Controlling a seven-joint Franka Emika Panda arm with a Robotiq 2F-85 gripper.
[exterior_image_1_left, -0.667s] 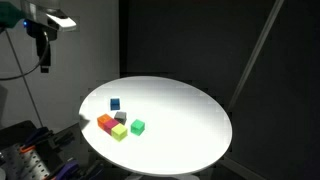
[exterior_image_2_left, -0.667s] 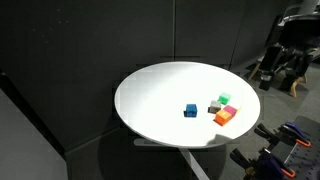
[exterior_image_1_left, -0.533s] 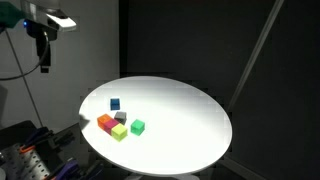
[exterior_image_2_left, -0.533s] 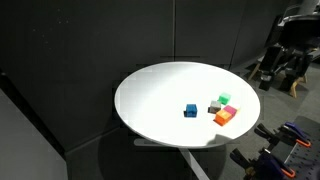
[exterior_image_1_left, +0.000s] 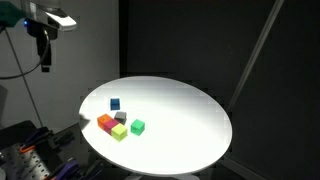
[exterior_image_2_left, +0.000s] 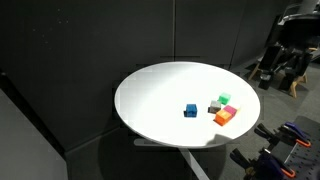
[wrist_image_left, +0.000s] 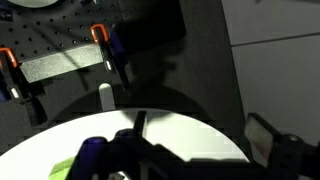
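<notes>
High beside the table (exterior_image_1_left: 180, 115), the hand (exterior_image_1_left: 44, 64) is dark, jaws indistinct.

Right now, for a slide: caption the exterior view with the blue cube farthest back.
Gripper hangs high beside a round white table bearing a cluster of coloured cubes.

Wide bare table (exterior_image_1_left: 190, 120), cubes (exterior_image_1_left: 119, 131) clustered near one edge; elsewhere open

Blue cube (exterior_image_1_left: 115, 103), green cube (exterior_image_1_left: 137, 127), white table (exterior_image_1_left: 185, 115)
</notes>
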